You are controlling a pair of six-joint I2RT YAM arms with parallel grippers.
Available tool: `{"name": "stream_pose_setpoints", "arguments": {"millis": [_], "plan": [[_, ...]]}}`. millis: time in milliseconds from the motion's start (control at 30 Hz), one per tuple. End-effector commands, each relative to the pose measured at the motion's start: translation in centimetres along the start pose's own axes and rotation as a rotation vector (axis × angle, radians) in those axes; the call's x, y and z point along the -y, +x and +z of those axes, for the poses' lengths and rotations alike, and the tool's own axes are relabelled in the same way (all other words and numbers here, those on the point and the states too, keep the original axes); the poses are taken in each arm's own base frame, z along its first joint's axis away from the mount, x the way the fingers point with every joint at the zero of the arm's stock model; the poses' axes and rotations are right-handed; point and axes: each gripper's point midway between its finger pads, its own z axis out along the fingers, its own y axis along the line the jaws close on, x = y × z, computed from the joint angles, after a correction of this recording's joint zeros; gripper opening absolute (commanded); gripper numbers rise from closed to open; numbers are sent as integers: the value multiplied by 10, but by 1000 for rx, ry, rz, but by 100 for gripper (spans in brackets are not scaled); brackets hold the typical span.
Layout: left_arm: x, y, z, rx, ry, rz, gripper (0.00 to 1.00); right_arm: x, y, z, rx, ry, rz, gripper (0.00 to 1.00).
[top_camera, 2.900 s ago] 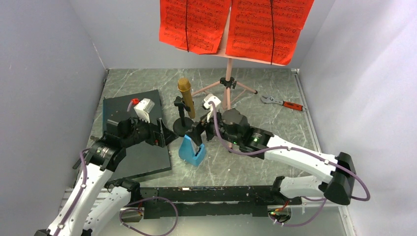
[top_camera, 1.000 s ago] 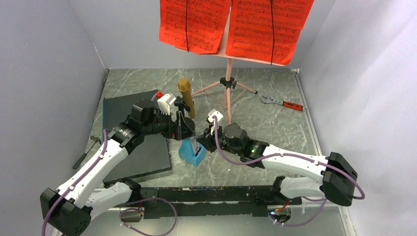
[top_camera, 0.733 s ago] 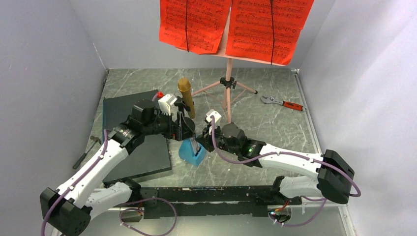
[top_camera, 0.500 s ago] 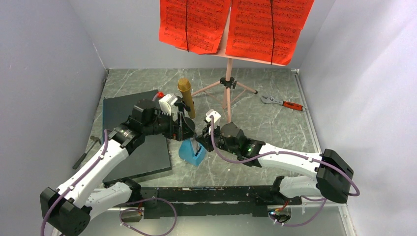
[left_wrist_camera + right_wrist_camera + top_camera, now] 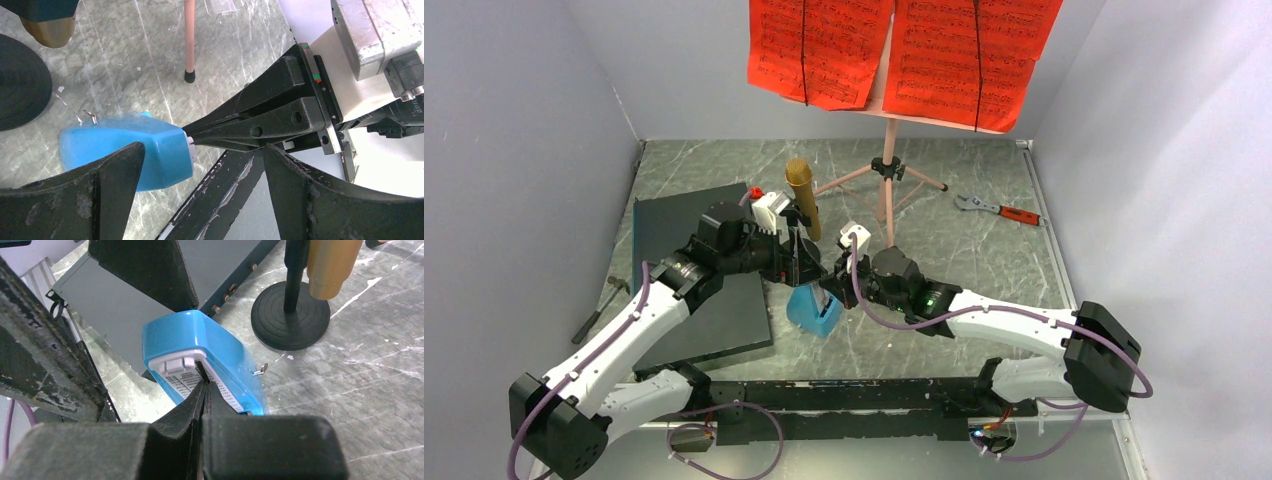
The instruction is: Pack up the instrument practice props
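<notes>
The small blue metronome [image 5: 814, 312] [image 5: 125, 150] [image 5: 220, 340] stands on the marble floor in front of the arms. My right gripper [image 5: 828, 292] [image 5: 204, 385] is shut, with its tips pinched on the thin dark pendulum rod on the metronome's white face. My left gripper [image 5: 799, 262] [image 5: 200, 150] hangs open just above the metronome without touching it. Behind them stands the gold microphone [image 5: 800, 195] [image 5: 332, 265] on its black round base [image 5: 290, 315]. The pink music stand [image 5: 886, 190] carries the red sheet-music pages [image 5: 904, 55] at the back.
A large dark flat slab [image 5: 689, 300] [image 5: 110, 305] lies left of the metronome, under my left arm. A red-handled wrench [image 5: 999, 210] lies at the back right. A small dark tool [image 5: 599, 310] rests by the left wall. A pink stand leg [image 5: 189, 35] ends near the metronome.
My right gripper has closed its fingers onto the metronome's pendulum rod. My left gripper has crept slightly right over the metronome and stays open. The metronome has not moved.
</notes>
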Motion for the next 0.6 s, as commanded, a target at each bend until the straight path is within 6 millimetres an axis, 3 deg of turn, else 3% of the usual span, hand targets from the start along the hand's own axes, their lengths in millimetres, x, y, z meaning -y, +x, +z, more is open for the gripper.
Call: {"name": "stream_pose_setpoints", "arguments": {"millis": [0,567], "plan": [[11,-4,3,10,54,5,94,-14,-34,2,84,-58,-7,0],[13,2,7,7,69,-7,94,-26,-29,-4,66,-127,-17,0]]}}
